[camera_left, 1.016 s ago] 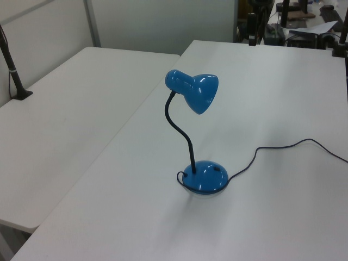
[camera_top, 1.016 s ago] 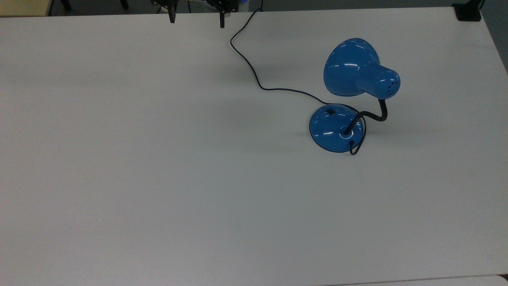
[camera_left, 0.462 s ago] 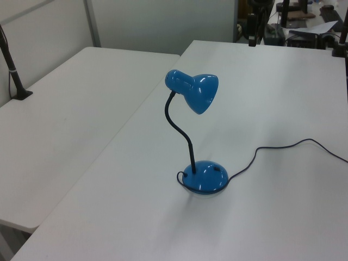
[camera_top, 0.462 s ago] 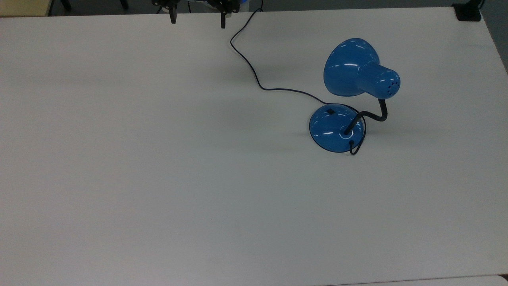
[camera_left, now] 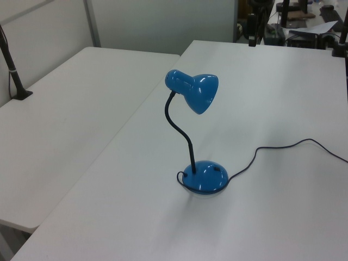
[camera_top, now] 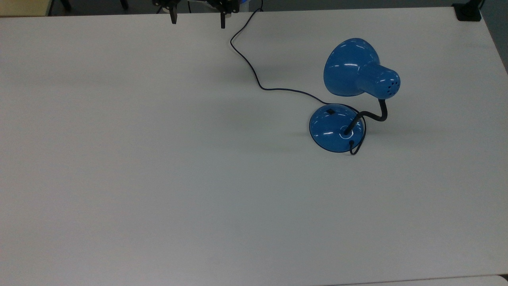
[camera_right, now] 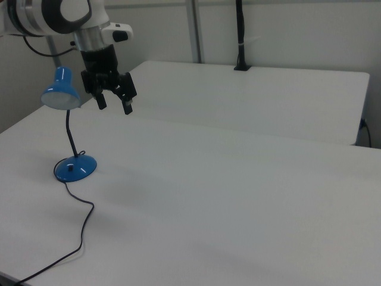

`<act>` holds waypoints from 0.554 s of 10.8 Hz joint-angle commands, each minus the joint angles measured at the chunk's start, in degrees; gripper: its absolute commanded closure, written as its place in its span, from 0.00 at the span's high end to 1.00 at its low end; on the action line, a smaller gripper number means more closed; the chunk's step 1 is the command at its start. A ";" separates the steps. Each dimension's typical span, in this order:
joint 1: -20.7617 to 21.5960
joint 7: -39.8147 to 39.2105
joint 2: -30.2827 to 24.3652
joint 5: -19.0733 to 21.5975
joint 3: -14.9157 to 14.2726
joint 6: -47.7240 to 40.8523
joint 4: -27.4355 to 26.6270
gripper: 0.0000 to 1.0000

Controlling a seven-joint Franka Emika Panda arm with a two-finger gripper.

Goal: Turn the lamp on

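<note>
We found the lamp (camera_top: pixel 351 95) unmoved on the bench (camera_top: pixel 158 159), toward the top view's right, its switch (camera_top: pixel 330 111) untouched and shade unlit. Our pincer (camera_right: pixel 113 103) barely shifted over the last second, hanging open, well apart; the approach had hardly begun.

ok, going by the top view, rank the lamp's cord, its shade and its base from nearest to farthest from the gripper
1. cord, running just to the top view's right of the gripper.
2. shade, further right.
3. base, right and lower in the top view.
</note>
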 commanded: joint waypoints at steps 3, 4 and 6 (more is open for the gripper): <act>0.51 -1.30 -0.95 0.50 0.07 0.49 -1.32 0.11; 0.60 -1.74 -0.95 0.42 0.07 0.58 -1.67 0.02; 0.60 -2.01 -1.21 0.42 0.07 0.66 -2.11 0.00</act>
